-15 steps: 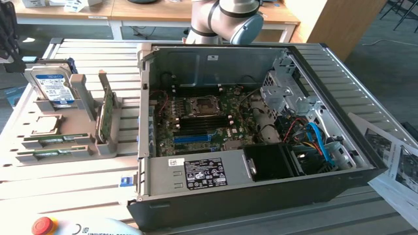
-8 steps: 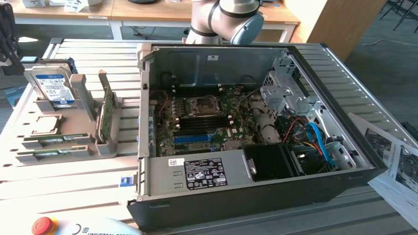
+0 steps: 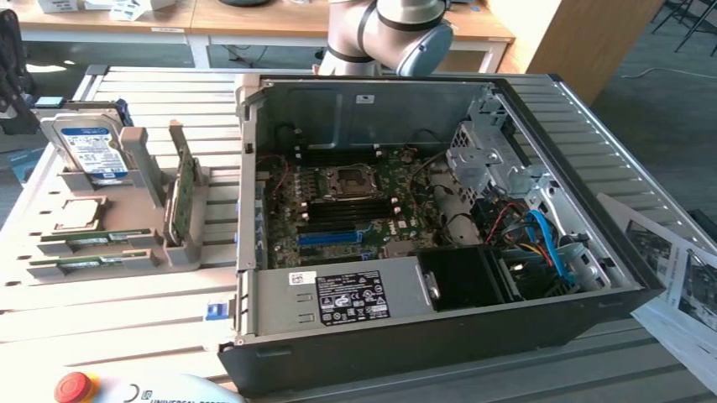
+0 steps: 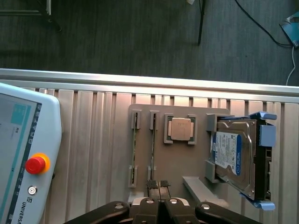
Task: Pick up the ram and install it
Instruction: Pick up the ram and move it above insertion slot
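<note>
Two ram sticks lie in the slots of a grey holder point(image 3: 168, 252) at the exterior view's left: one ram point(image 3: 96, 238) and its twin point(image 3: 87, 264) beside it. From the wrist view they show edge-on as thin strips, one ram point(image 4: 153, 149) and the other point(image 4: 134, 149). My gripper point(image 4: 159, 185) hangs high above the holder point(image 4: 180, 163), shut with nothing between its fingertips, which line up near the end of the closer strip. The open computer case point(image 3: 448, 327) shows its motherboard with a blue slot point(image 3: 334, 238) and black slots beside it.
The holder also carries a hard drive point(image 4: 235, 154), a CPU chip point(image 4: 181, 129) and a broader green card on edge point(image 3: 181, 197). A teach pendant with a red button point(image 4: 36, 164) lies on the slatted table. The arm's elbow point(image 3: 398, 25) is behind the case.
</note>
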You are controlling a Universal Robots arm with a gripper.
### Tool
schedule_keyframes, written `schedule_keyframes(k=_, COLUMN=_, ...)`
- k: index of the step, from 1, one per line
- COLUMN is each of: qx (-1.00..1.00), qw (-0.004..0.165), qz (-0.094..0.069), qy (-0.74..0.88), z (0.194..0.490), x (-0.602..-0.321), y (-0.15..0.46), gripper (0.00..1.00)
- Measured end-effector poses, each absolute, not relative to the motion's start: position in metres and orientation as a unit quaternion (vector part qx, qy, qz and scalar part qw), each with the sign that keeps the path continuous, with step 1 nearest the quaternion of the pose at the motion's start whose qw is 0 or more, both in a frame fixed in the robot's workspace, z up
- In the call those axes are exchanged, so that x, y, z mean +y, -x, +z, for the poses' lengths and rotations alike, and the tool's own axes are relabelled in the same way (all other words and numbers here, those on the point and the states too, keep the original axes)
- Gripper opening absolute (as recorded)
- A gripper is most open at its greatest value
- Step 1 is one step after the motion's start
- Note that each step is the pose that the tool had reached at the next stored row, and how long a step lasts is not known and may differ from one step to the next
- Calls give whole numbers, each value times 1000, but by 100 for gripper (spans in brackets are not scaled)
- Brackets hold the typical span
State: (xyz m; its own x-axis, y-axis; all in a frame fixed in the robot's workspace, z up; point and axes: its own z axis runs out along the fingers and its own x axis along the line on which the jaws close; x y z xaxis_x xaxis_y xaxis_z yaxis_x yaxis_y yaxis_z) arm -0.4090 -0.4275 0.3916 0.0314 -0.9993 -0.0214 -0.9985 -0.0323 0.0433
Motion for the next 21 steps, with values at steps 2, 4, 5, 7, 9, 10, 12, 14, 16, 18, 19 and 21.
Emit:
schedule_keyframes(k=2, qx=-696, qw=8, qz=-23, qy=-718, z=392, x=-428, y=409, gripper=11)
schedule_keyframes(k=4, qx=-696, qw=8, qz=-23, qy=-718, z=392, x=-428, y=409, gripper=11)
schedule_keyframes(k=5, qx=-696, qw=8, qz=-23, qy=-718, z=392, x=-428, y=409, gripper=11)
schedule_keyframes(k=7, qx=-696, qw=8, qz=-23, qy=-718, z=392, x=-428, y=409, gripper=11)
schedule_keyframes(k=9, qx=-696, qw=8, qz=-23, qy=-718, z=390, x=-428, y=409, gripper=11)
schedule_keyframes(k=10, qx=-696, qw=8, qz=-22, qy=-718, z=389, x=-428, y=409, gripper=11)
schedule_keyframes(k=12, qx=-696, qw=7, qz=-22, qy=-718, z=387, x=-428, y=409, gripper=11)
schedule_keyframes(k=14, qx=-696, qw=7, qz=-21, qy=-718, z=384, x=-429, y=409, gripper=11)
schedule_keyframes(k=16, qx=-696, qw=6, qz=-21, qy=-718, z=381, x=-429, y=409, gripper=11)
schedule_keyframes(k=18, qx=-696, qw=6, qz=-21, qy=-718, z=377, x=-429, y=409, gripper=11)
schedule_keyframes(k=19, qx=-696, qw=6, qz=-21, qy=-718, z=376, x=-429, y=409, gripper=11)
schedule_keyframes(k=21, qx=-696, qw=6, qz=-21, qy=-718, z=372, x=-429, y=409, gripper=11)
